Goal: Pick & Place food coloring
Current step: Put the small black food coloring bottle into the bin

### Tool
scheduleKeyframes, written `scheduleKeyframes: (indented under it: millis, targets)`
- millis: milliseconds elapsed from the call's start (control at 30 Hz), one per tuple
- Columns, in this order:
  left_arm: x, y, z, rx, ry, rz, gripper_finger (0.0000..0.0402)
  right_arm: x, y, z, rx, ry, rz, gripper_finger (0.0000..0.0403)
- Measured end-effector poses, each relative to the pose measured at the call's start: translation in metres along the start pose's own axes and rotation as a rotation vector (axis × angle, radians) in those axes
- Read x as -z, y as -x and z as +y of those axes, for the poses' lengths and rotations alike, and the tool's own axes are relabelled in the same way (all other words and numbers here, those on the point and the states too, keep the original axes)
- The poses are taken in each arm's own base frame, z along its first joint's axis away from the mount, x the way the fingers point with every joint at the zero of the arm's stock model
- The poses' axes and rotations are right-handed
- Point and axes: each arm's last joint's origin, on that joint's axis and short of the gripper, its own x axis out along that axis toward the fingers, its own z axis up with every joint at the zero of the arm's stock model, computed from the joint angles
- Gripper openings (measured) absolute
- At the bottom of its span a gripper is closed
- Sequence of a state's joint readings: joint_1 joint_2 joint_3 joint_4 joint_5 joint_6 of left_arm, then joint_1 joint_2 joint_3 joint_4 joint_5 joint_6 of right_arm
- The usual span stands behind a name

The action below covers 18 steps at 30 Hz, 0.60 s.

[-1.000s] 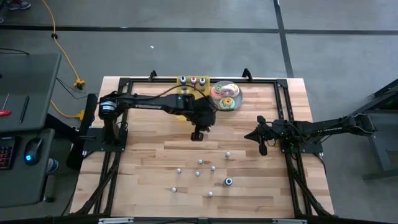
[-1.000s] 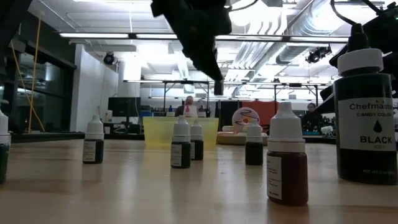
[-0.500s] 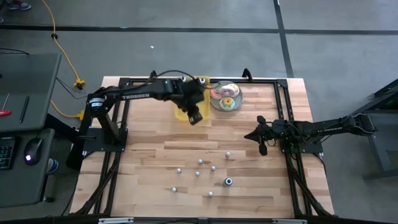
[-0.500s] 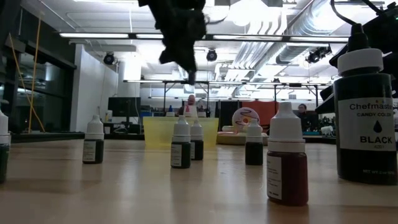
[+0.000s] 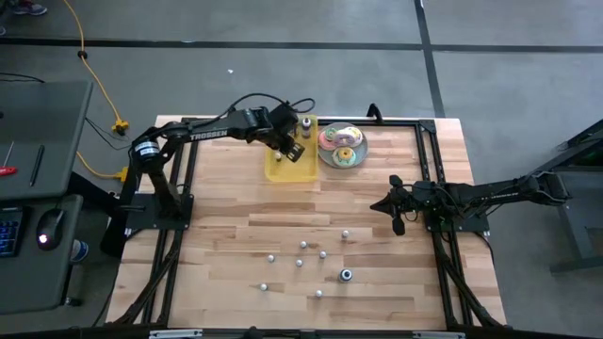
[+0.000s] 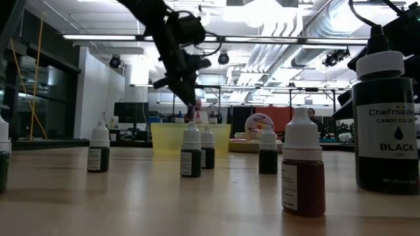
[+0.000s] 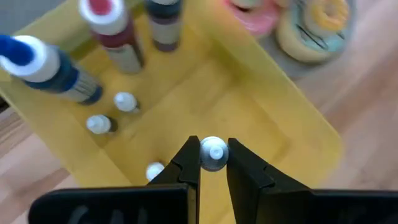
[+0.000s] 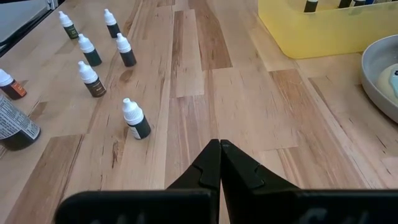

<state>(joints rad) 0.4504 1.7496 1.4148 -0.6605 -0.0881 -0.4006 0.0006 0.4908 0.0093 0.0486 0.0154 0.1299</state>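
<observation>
My left gripper [image 5: 294,151] [image 7: 214,163] hangs over the yellow tray [image 5: 283,172] at the table's far edge, shut on one tiny white-capped food coloring bottle [image 7: 214,152]. Small bottles [image 7: 125,101] [image 7: 98,124] and three larger ones [image 7: 43,65] stand on the tray floor. Several more tiny bottles [image 5: 303,245] [image 8: 135,119] stand upright on their bases on the near half of the table, beside a bigger black one [image 5: 347,275]. My right gripper [image 5: 397,224] [image 8: 219,146] is shut and waits above the table's right side, touching nothing. My left gripper pinches the tiny bottle between its two fingers at the white cap [image 7: 214,149]. The fingers come from above, pointing down. The bottle is lifted clear over the tray floor, upright, its body hidden below its own cap.
A round plate of frosted doughnuts [image 5: 341,146] sits right of the tray. A large black bottle [image 6: 386,118] and a brown one [image 6: 302,172] stand close to the low camera. A black frame [image 5: 443,254] runs along the table's sides. Bare wood lies between the tray and the bottles.
My left gripper has carried the bottle from the table's middle toward the far edge and a little left, and now stands over the yellow tray. It has stayed shut on the bottle.
</observation>
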Motion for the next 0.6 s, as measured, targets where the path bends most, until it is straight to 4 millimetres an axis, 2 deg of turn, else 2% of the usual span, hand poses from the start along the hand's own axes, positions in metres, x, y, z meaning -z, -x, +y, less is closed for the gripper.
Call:
scheduleKeyframes:
  millis: [233, 600]
  targets:
    - [0.014, -0.025, 0.015, -0.066, 0.105, -0.072, 0.0037, 0.000, 0.000, 0.000, -0.001, 0.000, 0.000, 0.0000]
    - [0.026, -0.044, 0.028, -0.196, 0.199, -0.135, 0.0037, 0.000, 0.000, 0.000, -0.001, 0.000, 0.000, 0.0000]
